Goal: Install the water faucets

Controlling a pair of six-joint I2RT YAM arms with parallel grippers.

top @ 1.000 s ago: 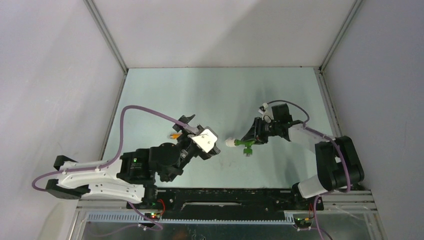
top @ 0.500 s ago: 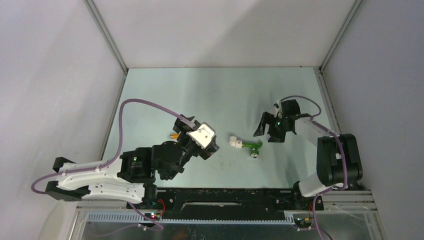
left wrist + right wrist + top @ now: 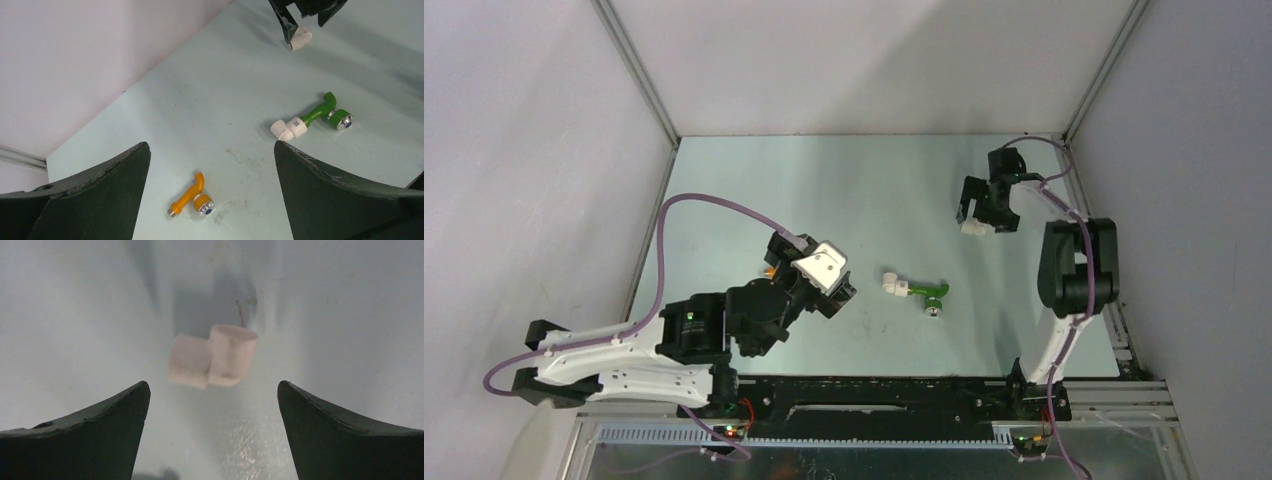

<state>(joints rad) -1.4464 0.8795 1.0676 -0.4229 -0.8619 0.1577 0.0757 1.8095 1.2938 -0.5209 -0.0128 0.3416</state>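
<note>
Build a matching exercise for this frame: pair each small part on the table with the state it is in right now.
Things
1. green faucet
2. orange faucet
3. loose white elbow

States
A. lies bare, no fitting on it
B. under the right gripper, between its open fingers, not gripped
C. lies mid-table with a second white elbow on its end

Pairs: 1-C; 2-A; 3-B
</note>
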